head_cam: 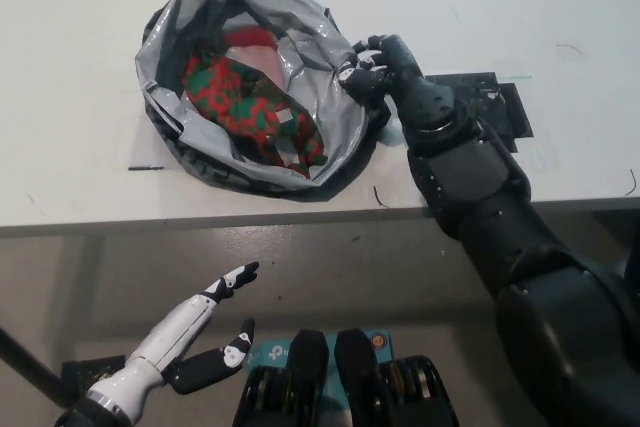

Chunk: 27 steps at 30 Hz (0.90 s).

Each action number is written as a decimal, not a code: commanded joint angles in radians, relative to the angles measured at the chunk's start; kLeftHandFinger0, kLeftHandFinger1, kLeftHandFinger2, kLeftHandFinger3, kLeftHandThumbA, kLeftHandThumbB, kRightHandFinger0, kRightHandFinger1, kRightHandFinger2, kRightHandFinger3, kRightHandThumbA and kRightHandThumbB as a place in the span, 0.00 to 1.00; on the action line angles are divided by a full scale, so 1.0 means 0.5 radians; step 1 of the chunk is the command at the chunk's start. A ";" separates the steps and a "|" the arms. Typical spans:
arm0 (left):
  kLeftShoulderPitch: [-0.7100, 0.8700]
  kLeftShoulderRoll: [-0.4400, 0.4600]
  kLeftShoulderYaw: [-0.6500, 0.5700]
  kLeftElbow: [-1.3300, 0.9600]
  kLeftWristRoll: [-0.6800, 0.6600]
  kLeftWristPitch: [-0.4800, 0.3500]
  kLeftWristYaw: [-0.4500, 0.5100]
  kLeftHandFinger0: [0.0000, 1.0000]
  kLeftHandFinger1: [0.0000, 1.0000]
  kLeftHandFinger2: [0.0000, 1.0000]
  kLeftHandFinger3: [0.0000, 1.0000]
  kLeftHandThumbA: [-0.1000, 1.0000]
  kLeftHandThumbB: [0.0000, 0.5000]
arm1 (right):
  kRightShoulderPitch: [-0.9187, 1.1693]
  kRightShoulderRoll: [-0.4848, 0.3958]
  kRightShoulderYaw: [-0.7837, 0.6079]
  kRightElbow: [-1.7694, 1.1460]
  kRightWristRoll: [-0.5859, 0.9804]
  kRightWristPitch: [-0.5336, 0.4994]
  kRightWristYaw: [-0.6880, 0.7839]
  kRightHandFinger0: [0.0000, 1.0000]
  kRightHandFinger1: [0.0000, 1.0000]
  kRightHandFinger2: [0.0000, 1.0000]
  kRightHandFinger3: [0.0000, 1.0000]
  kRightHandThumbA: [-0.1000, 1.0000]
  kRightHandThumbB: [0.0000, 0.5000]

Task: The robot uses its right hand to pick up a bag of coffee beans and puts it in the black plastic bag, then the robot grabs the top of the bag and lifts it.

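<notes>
Head view: you've got the black right hand [378,65] at the right rim of the glossy black plastic bag [330,117], fingers [362,57] curled shut on a pinch of the bag's edge. The black arm runs from the bottom right corner up across the tabletop's front edge to that rim.

The bag sits on the white tabletop [80,77], left of centre, near the front edge. Its mouth is open and faces up toward the camera; sides are crumpled and bunched, w/ grey glare on the folds.

Inside the bag lies the red-and-green patterned bag of coffee beans [245,102], lying slanted from upper left to lower right, fully within the rim. A few pale patches show on its lower end; can't tell what they are.

Just right of the hand, a flat black square patch [480,97] lies on the tabletop, partly covered by the wrist.

Your white left hand [185,332] rests low at the lower left, below the tabletop level, fingers spread apart and holding nothing, well apart from the bag.
</notes>
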 commanded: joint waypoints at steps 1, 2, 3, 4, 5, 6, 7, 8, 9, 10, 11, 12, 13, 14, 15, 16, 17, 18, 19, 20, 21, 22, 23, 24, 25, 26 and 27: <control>-0.058 0.032 0.002 -0.046 0.015 -0.015 -0.002 1.00 1.00 1.00 1.00 0.38 0.51 | -0.263 0.144 -0.757 -0.152 0.955 0.351 0.175 0.00 0.08 0.59 0.41 0.00 0.19; -0.059 0.033 0.003 -0.045 0.015 -0.020 0.000 1.00 1.00 1.00 1.00 0.39 0.52 | -0.254 0.173 -0.798 -0.183 0.989 0.367 0.197 0.00 0.06 0.59 0.48 0.00 0.20; -0.060 0.033 0.003 -0.044 0.014 -0.023 0.001 1.00 1.00 1.00 1.00 0.40 0.52 | -0.248 0.192 -0.826 -0.203 1.010 0.378 0.211 0.00 0.05 0.59 0.54 0.00 0.20; -0.061 0.034 0.004 -0.044 0.012 -0.025 0.000 1.00 1.00 1.00 1.00 0.40 0.52 | -0.244 0.206 -0.843 -0.216 1.025 0.388 0.227 0.00 0.05 0.59 0.49 0.00 0.19; -0.062 0.035 0.005 -0.046 0.008 -0.027 -0.001 1.00 1.00 1.00 1.00 0.39 0.51 | -0.241 0.224 -0.870 -0.224 1.053 0.410 0.248 0.00 0.04 0.59 0.60 0.00 0.15; -0.065 0.034 0.006 -0.050 0.003 -0.024 -0.003 1.00 1.00 1.00 1.00 0.38 0.51 | -0.239 0.251 -0.917 -0.237 1.092 0.453 0.266 0.00 0.03 0.58 0.73 0.00 0.14; -0.067 0.034 0.007 -0.051 0.002 -0.014 -0.006 1.00 1.00 1.00 1.00 0.37 0.50 | -0.236 0.273 -0.947 -0.258 1.115 0.481 0.263 0.00 0.03 0.58 1.00 0.00 0.20; -0.069 0.035 0.009 -0.050 0.002 -0.014 -0.006 1.00 1.00 1.00 1.00 0.37 0.50 | -0.234 0.306 -0.986 -0.285 1.154 0.514 0.238 0.00 0.03 0.59 1.00 0.00 0.16; -0.070 0.035 0.010 -0.049 0.002 -0.014 -0.005 1.00 1.00 1.00 1.00 0.37 0.50 | -0.232 0.330 -1.019 -0.304 1.178 0.538 0.221 0.00 0.03 0.59 1.00 0.00 0.16; -0.072 0.038 0.008 -0.055 0.018 -0.008 -0.001 1.00 1.00 1.00 1.00 0.39 0.52 | -0.240 0.386 -1.122 -0.329 1.294 0.590 0.181 0.00 0.06 0.63 1.00 0.00 0.12; -0.072 0.036 0.006 -0.061 0.030 0.003 0.001 1.00 1.00 1.00 1.00 0.40 0.52 | -0.246 0.414 -1.174 -0.339 1.366 0.605 0.160 0.00 0.08 0.65 1.00 0.00 0.10; -0.072 0.034 0.005 -0.066 0.037 0.011 0.002 1.00 1.00 1.00 1.00 0.40 0.52 | -0.249 0.433 -1.210 -0.346 1.412 0.614 0.145 0.00 0.09 0.65 1.00 0.00 0.09; -0.072 0.034 0.003 -0.072 0.045 0.014 0.004 1.00 1.00 1.00 1.00 0.40 0.52 | -0.245 0.466 -1.236 -0.382 1.453 0.617 0.144 0.00 0.11 0.66 1.00 0.00 0.06; -0.072 0.033 0.001 -0.076 0.052 0.016 0.005 1.00 1.00 1.00 1.00 0.40 0.51 | -0.241 0.492 -1.249 -0.414 1.473 0.617 0.152 0.00 0.10 0.65 1.00 0.00 0.06; -0.072 0.034 0.000 -0.079 0.055 0.016 0.005 1.00 1.00 1.00 1.00 0.40 0.51 | -0.239 0.509 -1.257 -0.435 1.482 0.617 0.159 0.00 0.09 0.64 1.00 0.00 0.06; -0.076 0.034 0.000 -0.079 0.056 0.016 0.005 1.00 1.00 1.00 1.00 0.39 0.49 | -0.251 0.529 -1.271 -0.457 1.502 0.617 0.151 0.00 0.08 0.62 0.88 0.00 0.07; -0.079 0.034 0.001 -0.078 0.055 0.016 0.005 1.00 1.00 1.00 1.00 0.39 0.49 | -0.261 0.539 -1.282 -0.467 1.513 0.617 0.143 0.00 0.08 0.62 0.88 0.00 0.07; -0.086 0.035 0.000 -0.077 0.054 0.017 0.001 1.00 1.00 1.00 1.00 0.37 0.49 | -0.273 0.553 -1.293 -0.493 1.529 0.617 0.121 0.00 0.08 0.62 1.00 0.00 0.08; -0.093 0.038 0.002 -0.074 0.042 0.014 -0.006 1.00 1.00 1.00 1.00 0.36 0.48 | -0.291 0.566 -1.303 -0.520 1.552 0.617 0.099 0.00 0.09 0.64 1.00 0.00 0.10; -0.093 0.038 0.002 -0.074 0.042 0.014 -0.006 1.00 1.00 1.00 1.00 0.36 0.48 | -0.291 0.566 -1.303 -0.520 1.552 0.617 0.099 0.00 0.09 0.64 1.00 0.00 0.09; -0.096 0.040 0.004 -0.076 0.032 0.018 -0.013 1.00 1.00 1.00 1.00 0.36 0.48 | -0.308 0.576 -1.306 -0.543 1.579 0.617 0.080 0.00 0.09 0.65 1.00 0.00 0.11; -0.098 0.041 0.005 -0.077 0.027 0.018 -0.016 1.00 1.00 1.00 1.00 0.36 0.48 | -0.320 0.585 -1.295 -0.569 1.590 0.617 0.070 0.00 0.09 0.65 1.00 0.00 0.11; -0.106 0.040 0.007 -0.079 0.025 0.026 -0.019 1.00 1.00 1.00 1.00 0.36 0.49 | -0.342 0.595 -1.278 -0.607 1.610 0.617 0.046 0.00 0.11 0.68 1.00 0.00 0.12; -0.108 0.038 0.009 -0.078 0.017 0.025 -0.020 1.00 1.00 1.00 1.00 0.35 0.49 | -0.350 0.601 -1.275 -0.626 1.620 0.617 0.030 0.00 0.11 0.69 1.00 0.00 0.11; -0.110 0.035 0.013 -0.075 0.003 0.029 -0.022 1.00 1.00 1.00 1.00 0.35 0.50 | -0.366 0.607 -1.276 -0.642 1.645 0.617 0.014 0.00 0.12 0.70 1.00 0.00 0.09; -0.111 0.034 0.017 -0.070 -0.010 0.027 -0.024 1.00 1.00 1.00 1.00 0.35 0.50 | -0.378 0.616 -1.270 -0.665 1.661 0.617 0.002 0.00 0.12 0.70 1.00 0.00 0.09; -0.111 0.033 0.019 -0.067 -0.019 0.025 -0.026 1.00 1.00 1.00 1.00 0.34 0.49 | -0.385 0.623 -1.263 -0.682 1.675 0.617 -0.008 0.00 0.13 0.70 1.00 0.00 0.09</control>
